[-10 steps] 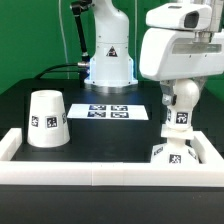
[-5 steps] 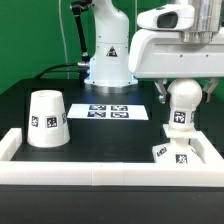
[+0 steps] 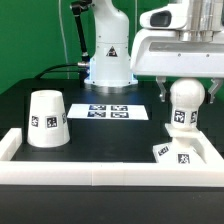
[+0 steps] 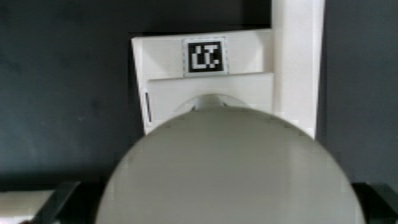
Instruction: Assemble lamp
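Exterior view, largest first: the glossy white robot arm (image 3: pixel 108 55) stands at the back of the black table (image 3: pixel 110 135), whose front is edged by a low white wall (image 3: pixel 100 172). The large white truncated-cone plastic shade (image 3: pixel 47 119) sits wide end down on the exterior view's left, well apart from the other 2 pieces. The thin flat white marker board (image 3: pixel 112 111) lies near the middle.

On the exterior view's right, the white ball-topped plastic bulb (image 3: pixel 181 112) stands upright in the gripper (image 3: pixel 184 95). Its 2 dark fingers (image 3: pixel 163 94) are closed on the bulb near its rounded top. Just below, touching the bulb, the small blocky white plastic base (image 3: pixel 179 153) sits in the corner of the wall.

Wrist view looks down past the bulb (image 4: pixel 222 165) onto the base (image 4: pixel 205 85), roughly lined up and right beside the wall (image 4: pixel 299 50).

By my reading, only the bulb and base are joined. The bulb is set in the base. Screwing it in further remains, then fetching the shade and fitting it.
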### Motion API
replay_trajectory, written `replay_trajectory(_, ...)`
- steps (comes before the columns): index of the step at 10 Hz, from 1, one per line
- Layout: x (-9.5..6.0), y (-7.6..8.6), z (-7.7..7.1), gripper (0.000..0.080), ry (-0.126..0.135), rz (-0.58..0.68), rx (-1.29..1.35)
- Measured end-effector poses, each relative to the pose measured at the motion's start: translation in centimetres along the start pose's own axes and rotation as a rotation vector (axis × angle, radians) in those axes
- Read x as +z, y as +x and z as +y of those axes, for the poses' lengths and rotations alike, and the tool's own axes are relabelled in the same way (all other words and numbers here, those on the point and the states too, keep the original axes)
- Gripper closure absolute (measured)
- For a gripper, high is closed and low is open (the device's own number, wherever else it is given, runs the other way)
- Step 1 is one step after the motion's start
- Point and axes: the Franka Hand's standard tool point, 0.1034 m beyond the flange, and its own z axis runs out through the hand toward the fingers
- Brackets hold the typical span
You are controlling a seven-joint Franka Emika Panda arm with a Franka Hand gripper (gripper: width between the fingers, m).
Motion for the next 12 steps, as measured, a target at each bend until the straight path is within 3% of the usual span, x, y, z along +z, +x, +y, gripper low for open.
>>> replay_trajectory(1,0.04,-0.02,0.01,0.0220,0.005,-0.002,0.080)
replay_trajectory(2,0.30,-0.13,0.36,0.0220,0.029,-0.015,0.208)
replay_trajectory(4,0.35,-0.19,0.37,0.0220,0.036,-0.023,0.365)
replay_trajectory(6,0.40,-0.10,0.54,0.0220,0.063,-0.038,0.558)
replay_trajectory(12,0.39,-0.22,0.19,0.0220,0.066,-0.054,0.856)
